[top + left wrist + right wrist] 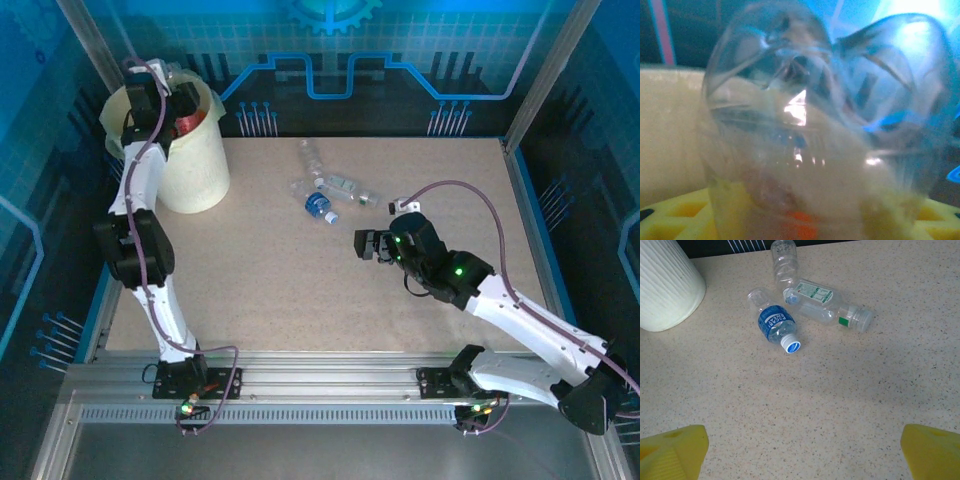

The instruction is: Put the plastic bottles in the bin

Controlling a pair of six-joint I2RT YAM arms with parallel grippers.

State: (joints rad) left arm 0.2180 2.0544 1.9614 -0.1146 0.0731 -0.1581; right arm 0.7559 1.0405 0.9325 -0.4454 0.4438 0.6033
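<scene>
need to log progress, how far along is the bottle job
Done: something red, likely a bottle, lies in the bin. In hand: a clear bottle at the left hand over the bin; whether it is gripped is unclear. Left: on the table, a blue-labelled bottle, a green-labelled bottle and an unlabelled bottle, ahead of the open right hand.

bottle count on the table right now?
3 on the table, clustered: blue-labelled bottle, green-labelled bottle beside it, clear unlabelled bottle beyond both. A fourth bottle is over the bin; others may be hidden inside it.
</scene>
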